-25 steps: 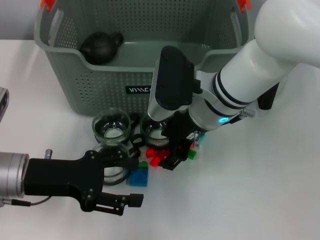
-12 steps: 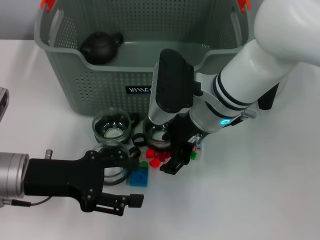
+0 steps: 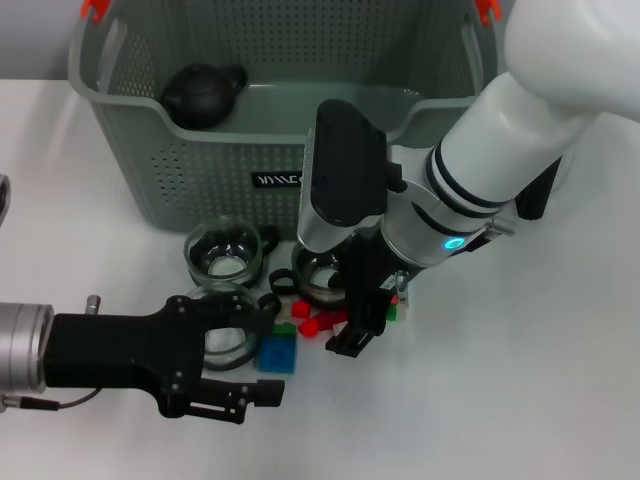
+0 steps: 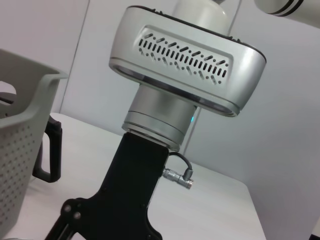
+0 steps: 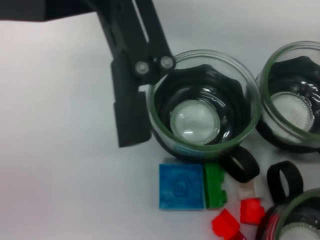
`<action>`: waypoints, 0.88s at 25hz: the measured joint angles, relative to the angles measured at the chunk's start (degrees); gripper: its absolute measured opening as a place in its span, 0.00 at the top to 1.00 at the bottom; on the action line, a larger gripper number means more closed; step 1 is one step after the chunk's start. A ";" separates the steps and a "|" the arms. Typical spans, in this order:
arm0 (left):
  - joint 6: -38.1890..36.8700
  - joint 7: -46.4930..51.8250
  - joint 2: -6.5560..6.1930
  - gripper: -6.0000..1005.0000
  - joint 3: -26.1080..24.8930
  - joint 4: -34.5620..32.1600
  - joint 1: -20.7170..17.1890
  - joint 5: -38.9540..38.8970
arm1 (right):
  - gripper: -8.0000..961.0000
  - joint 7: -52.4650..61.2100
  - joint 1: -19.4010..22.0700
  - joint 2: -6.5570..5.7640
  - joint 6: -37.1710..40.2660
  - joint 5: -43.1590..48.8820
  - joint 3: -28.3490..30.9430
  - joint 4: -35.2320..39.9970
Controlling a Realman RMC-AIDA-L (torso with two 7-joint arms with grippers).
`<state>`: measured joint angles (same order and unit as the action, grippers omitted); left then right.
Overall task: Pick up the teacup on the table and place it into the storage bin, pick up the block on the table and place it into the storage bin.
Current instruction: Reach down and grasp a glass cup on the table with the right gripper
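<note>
Three glass teacups stand in front of the storage bin [image 3: 150,190]. The nearest teacup [image 3: 226,322] [image 5: 202,107] sits below the spread black fingers [image 5: 131,115] of my left gripper [image 3: 268,358], which is open above it. Another teacup [image 3: 226,252] stands free, and a third teacup [image 3: 318,272] stands against my right gripper [image 3: 362,325]. That gripper hangs low over the loose blocks: a blue block [image 3: 277,353] [image 5: 181,186], a green block [image 3: 286,328] [image 5: 215,186] and red blocks [image 3: 312,318] [image 5: 225,223].
A black teapot [image 3: 200,95] lies inside the bin at its back left. The bin's corner [image 4: 20,150] shows beside the right arm's wrist housing [image 4: 185,65] in the left wrist view. White table [image 3: 520,400] stretches to the right and front.
My right gripper has moved slightly toward the front, uncovering more of the red blocks. My left arm has barely moved, still above the nearest teacup.
</note>
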<state>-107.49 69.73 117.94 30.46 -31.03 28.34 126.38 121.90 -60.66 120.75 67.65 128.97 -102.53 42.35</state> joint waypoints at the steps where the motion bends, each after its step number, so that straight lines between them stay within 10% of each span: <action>1: 0.00 -0.04 -0.02 0.24 -0.12 -0.03 -0.03 0.00 | 0.13 0.00 -0.06 -0.02 0.30 0.00 0.07 0.01; 22: 0.01 -0.11 0.01 0.24 -0.14 -0.25 -0.31 -0.03 | 0.24 1.06 -1.12 -0.31 2.91 2.15 0.60 0.11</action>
<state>-107.48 69.62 117.95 30.32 -31.29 28.03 126.36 122.97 -61.78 120.44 70.56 131.12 -101.93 42.45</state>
